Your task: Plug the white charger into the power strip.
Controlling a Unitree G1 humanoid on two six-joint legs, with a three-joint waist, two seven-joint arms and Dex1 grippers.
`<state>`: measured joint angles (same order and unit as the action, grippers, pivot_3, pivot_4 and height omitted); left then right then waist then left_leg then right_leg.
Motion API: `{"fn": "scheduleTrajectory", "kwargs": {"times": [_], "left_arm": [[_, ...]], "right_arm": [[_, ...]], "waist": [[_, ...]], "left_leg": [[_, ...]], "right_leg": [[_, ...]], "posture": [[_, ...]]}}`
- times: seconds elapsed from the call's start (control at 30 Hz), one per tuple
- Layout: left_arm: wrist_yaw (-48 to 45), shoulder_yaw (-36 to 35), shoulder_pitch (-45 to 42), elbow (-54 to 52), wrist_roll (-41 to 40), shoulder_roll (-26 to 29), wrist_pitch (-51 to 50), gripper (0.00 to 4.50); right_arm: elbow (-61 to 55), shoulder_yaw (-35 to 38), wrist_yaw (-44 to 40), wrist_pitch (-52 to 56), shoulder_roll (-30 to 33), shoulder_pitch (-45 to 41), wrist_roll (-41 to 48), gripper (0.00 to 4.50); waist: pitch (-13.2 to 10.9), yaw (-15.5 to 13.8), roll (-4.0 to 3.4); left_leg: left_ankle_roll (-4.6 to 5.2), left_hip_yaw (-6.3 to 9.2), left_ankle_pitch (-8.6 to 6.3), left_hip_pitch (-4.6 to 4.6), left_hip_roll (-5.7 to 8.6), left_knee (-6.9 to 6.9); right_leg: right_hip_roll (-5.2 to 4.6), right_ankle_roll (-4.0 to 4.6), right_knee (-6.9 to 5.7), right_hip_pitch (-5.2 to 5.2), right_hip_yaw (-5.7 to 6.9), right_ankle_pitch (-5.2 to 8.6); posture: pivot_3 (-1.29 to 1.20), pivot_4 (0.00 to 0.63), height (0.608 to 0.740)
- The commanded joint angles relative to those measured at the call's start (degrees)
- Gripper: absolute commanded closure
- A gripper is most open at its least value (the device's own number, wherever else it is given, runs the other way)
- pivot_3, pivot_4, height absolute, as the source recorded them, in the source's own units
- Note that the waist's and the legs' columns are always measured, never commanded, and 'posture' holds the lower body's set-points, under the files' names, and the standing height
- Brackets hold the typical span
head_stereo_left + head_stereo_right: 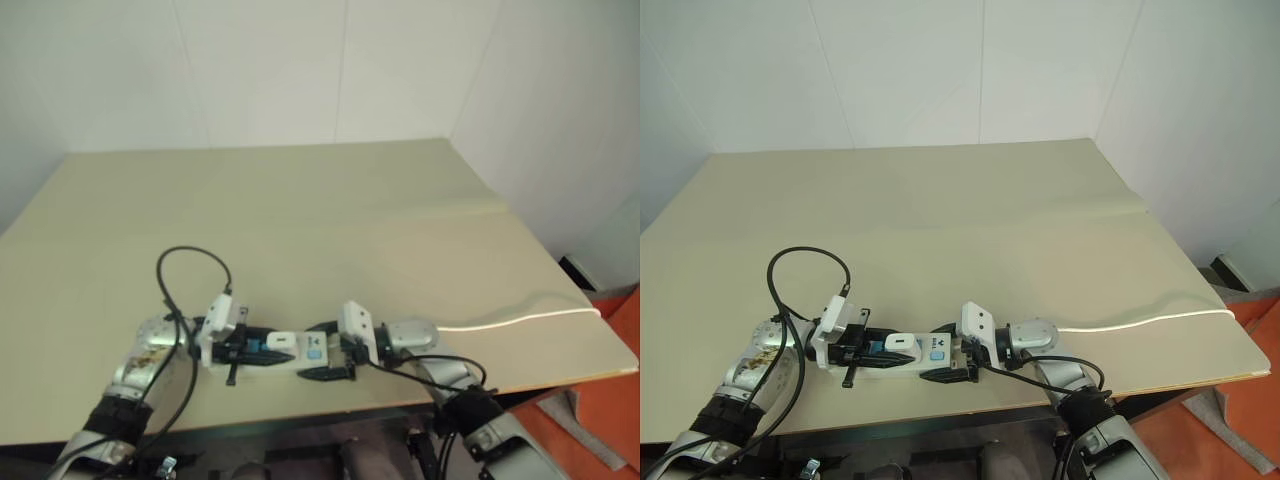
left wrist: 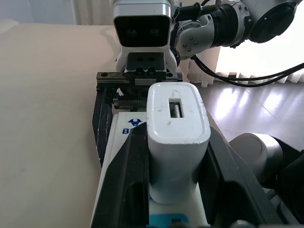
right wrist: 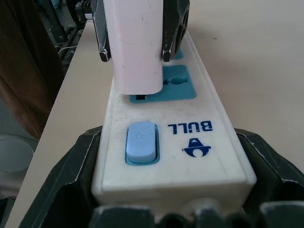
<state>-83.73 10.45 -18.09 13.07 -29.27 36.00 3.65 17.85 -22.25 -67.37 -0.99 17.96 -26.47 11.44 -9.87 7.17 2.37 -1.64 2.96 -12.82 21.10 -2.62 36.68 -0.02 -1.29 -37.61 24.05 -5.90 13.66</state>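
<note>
A bare lab or test room: a plain beige worktop (image 1: 940, 200) stands in a corner of blank white walls (image 1: 900, 70) just behind it, orange flooring (image 1: 1230, 440) beside its edge.

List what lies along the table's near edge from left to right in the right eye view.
left gripper → white charger → power strip's blue switch → right gripper → thin white cord running off to the table's right edge.
</note>
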Motion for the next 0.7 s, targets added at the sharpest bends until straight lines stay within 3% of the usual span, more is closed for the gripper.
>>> {"fn": "scheduleTrajectory", "kwargs": {"times": [0.03, 0.27, 0.5, 0.7], "left_arm": [[0.5, 1.5, 2.2, 5.6, 8.9, 5.9, -2.4, 3.49], [3.0, 4.9, 0.9, 4.9, 11.6, 4.3, -2.9, 3.49], [3.5, 4.7, 1.0, 5.4, 10.4, 5.2, -3.6, 3.49], [4.4, 2.8, 3.6, 3.9, 8.3, 5.3, -4.3, 3.49]], "right_arm": [[3.0, 2.7, -1.5, 0.7, 4.3, 0.4, -0.9, 1.06], [2.6, 2.9, -1.0, 0.7, 4.5, 0.8, -0.7, 1.06], [2.3, 2.8, -0.4, 0.7, 4.6, 1.2, -0.6, 1.06], [2.5, 2.8, -0.4, 0.6, 4.7, 1.2, -0.6, 1.06]], "waist": [[0.0, -0.1, -0.03], [0.5, -0.7, -0.69], [0.5, -1.2, -0.78], [0.5, -1.3, -0.78]], "left_leg": [[0.00, 0.00, 0.00, -0.02, 0.01, 0.00], [0.00, 0.00, 0.00, -0.04, 0.05, 0.00], [0.00, 0.00, 0.00, -0.15, 0.05, 0.00], [-0.07, 0.00, -0.06, -0.80, 0.03, -0.10]], "right_leg": [[0.00, 0.00, 0.00, -0.02, 0.00, 0.00], [-0.01, 0.00, 0.03, -0.20, -0.02, 0.00], [-0.01, 0.02, 0.12, -0.43, -0.02, 0.02], [-0.01, 0.31, 0.24, -0.84, -0.03, 0.20]], "posture": [[0.00, 0.150, 0.740], [0.00, 0.150, 0.740], [0.00, 0.150, 0.740], [0.00, 0.150, 0.740]]}}
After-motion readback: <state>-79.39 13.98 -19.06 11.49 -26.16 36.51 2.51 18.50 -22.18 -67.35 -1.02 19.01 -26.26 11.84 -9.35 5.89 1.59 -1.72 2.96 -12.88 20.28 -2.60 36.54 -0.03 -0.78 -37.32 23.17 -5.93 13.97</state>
